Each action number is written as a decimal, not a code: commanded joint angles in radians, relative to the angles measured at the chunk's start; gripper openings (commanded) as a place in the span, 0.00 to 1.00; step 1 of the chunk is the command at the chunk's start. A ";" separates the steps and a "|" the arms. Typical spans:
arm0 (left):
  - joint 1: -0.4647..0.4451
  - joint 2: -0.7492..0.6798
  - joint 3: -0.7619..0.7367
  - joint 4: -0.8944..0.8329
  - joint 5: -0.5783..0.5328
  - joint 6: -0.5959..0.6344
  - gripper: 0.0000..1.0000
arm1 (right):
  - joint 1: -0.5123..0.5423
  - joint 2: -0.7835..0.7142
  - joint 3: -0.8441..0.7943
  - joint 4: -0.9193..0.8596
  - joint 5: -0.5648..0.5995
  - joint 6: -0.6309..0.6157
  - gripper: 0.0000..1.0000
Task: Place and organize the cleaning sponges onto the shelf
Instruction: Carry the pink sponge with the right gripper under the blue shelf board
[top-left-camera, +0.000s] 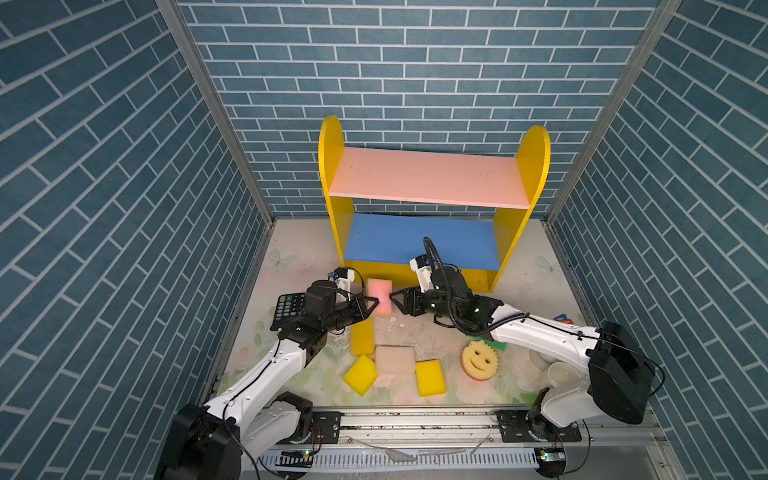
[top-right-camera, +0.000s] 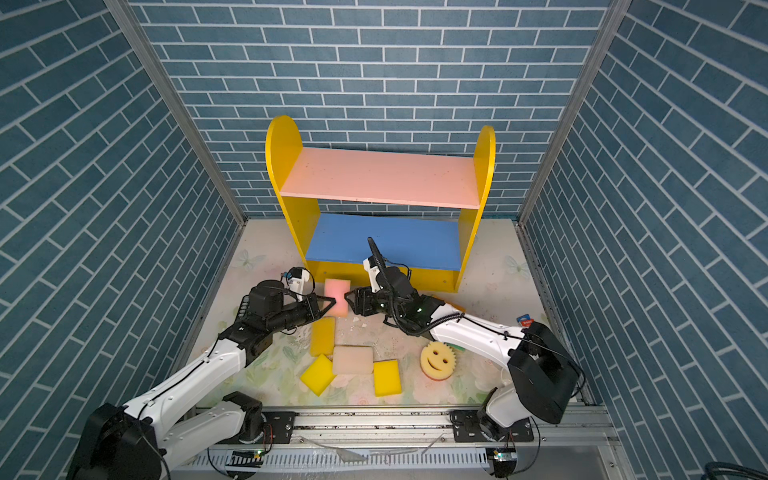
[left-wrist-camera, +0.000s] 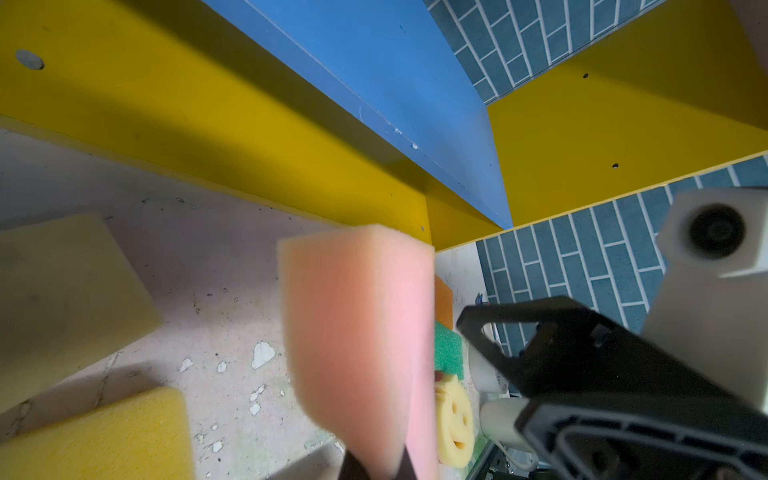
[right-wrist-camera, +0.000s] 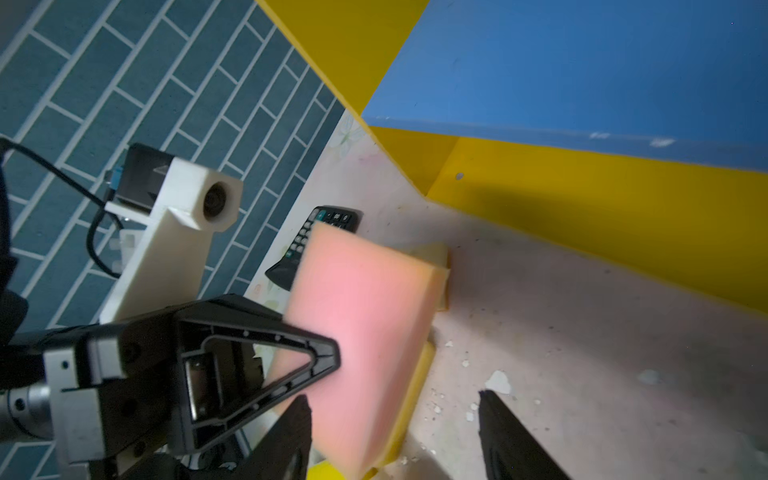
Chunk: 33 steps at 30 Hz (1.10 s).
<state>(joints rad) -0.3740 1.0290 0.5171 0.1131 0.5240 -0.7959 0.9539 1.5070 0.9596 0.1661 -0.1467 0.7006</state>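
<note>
Where blue-brick walls (top-left-camera: 415, 62) enclose, sponges (top-left-camera: 395, 360) litter the tabletop (top-left-camera: 532, 286).

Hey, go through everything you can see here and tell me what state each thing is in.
left gripper: shut on pink sponge
right gripper: open
pink sponge: held on edge, lifted
shelf: upright, pink and blue boards bare
smiley sponge: lying face up
calculator: lying flat, keys up
</note>
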 joint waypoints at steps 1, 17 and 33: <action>0.007 0.009 -0.012 0.065 -0.016 -0.019 0.01 | 0.027 0.060 -0.007 0.129 -0.038 0.112 0.64; 0.026 -0.099 -0.066 -0.059 -0.147 -0.011 0.74 | 0.060 0.166 0.004 0.202 0.019 0.150 0.00; 0.034 -0.444 0.060 -0.628 -0.489 0.160 0.99 | 0.027 0.468 0.290 0.120 0.241 0.036 0.00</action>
<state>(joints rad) -0.3481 0.6094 0.5476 -0.3904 0.0967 -0.6815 0.9989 1.9434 1.1839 0.2882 0.0452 0.7776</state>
